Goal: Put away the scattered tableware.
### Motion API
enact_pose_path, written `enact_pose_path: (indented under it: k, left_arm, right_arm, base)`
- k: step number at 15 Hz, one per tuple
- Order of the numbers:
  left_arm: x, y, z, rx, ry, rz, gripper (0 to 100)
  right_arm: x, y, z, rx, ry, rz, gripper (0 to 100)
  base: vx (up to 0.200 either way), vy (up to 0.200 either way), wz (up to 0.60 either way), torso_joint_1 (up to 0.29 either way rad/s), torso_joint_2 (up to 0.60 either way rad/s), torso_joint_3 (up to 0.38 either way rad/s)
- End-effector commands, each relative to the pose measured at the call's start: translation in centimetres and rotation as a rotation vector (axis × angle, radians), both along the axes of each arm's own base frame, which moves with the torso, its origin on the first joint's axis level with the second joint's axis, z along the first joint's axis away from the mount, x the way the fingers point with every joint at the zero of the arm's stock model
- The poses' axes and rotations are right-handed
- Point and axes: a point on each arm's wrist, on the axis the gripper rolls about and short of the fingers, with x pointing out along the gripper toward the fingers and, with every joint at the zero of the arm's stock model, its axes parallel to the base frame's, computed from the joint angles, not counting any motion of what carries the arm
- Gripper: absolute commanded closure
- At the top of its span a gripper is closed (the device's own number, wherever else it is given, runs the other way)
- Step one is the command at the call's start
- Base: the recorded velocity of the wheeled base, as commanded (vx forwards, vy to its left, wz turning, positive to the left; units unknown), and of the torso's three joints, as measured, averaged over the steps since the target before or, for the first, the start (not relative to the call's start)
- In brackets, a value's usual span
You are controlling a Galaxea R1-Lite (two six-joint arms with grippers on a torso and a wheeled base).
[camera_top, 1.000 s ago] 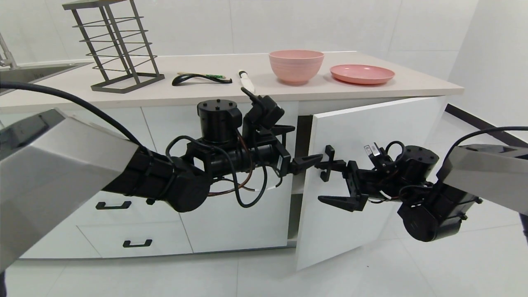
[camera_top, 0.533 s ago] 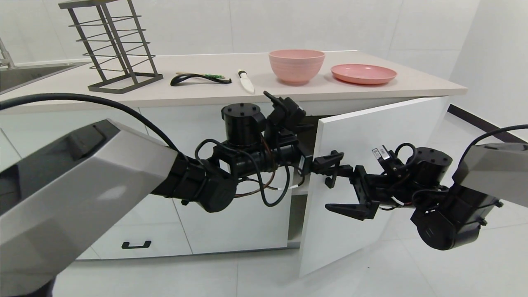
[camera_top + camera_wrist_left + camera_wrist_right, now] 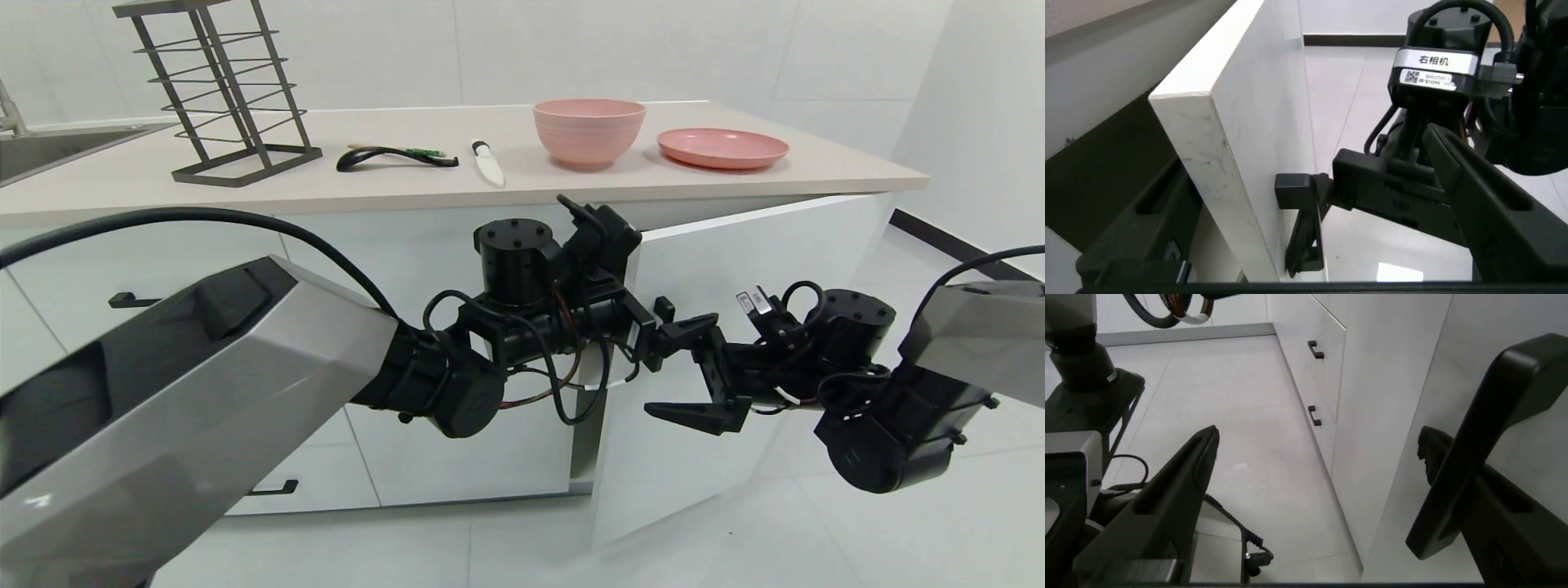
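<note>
Grippers come first, being nearest to us. The right gripper (image 3: 653, 370) is spread wide and holds nothing, with one finger (image 3: 1360, 175) up against the black handle (image 3: 1302, 220) of the cupboard door (image 3: 735, 269). The left gripper (image 3: 645, 335) sits at that door's free edge, and it is open. The door stands partly swung out from the cupboard.

Beyond the door, every piece of tableware lies out on the counter (image 3: 326, 192). We see the white knife (image 3: 488, 162), the black spoon (image 3: 396, 153) to its left, the pink bowl (image 3: 586, 131), and the pink plate (image 3: 722, 147) just beside the bowl. To the left stands the wire rack (image 3: 229, 98), with the sink (image 3: 49, 147) at the far left.

We judge the task barely begun. Nothing is stored yet, and the step in hand looks like opening the cupboard. What is left is to finish the swing of the door and then carry each piece off the counter.

From the left wrist we get the door's thick edge (image 3: 1200, 147), the dark cupboard space behind it, and the finger meeting the handle, a contact the head view hides behind the arms. The right wrist view gives us the door's flat face (image 3: 1404, 416) and two drawer handles (image 3: 1316, 349) farther along the cabinet front. The counter and its tableware come to us from the head view
</note>
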Motion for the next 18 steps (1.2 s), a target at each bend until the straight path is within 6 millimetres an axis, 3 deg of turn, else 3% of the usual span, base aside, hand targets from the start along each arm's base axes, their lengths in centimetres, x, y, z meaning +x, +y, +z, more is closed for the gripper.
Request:
enact_pose_path:
  k: [1,10,13,15,18]
  left_arm:
    - [-0.3,-0.2,0.2,-0.001,-0.003,-0.018,0]
    - [-0.1,-0.2,-0.3,0.010,0.009,-0.017,0]
    - [-0.1,-0.2,-0.3,0.012,0.010,-0.018,0]
    - [-0.1,-0.2,-0.3,0.010,0.009,-0.017,0]
    - [0.2,-0.1,-0.6,0.010,0.012,0.014,0]
  right_arm:
    - [0.4,-0.3,0.2,0.005,-0.016,-0.029,0]
    - [1.5,-4.0,-1.2,-0.002,0.024,-0.132,0]
    - [1.5,-4.4,-1.5,-0.004,0.030,-0.141,0]
    - [1.4,-4.3,-1.6,-0.006,0.035,-0.139,0]
    - [-0.4,-4.4,-2.3,-0.019,0.097,-0.136,0]
  base:
    - [0.000,0.000,0.00,0.000,0.00,0.000]
    - [0.000,0.000,0.00,0.000,0.00,0.000]
    - [0.000,0.000,0.00,0.000,0.00,0.000]
    - [0.000,0.000,0.00,0.000,0.00,0.000]
    - [0.000,0.000,0.00,0.000,0.00,0.000]
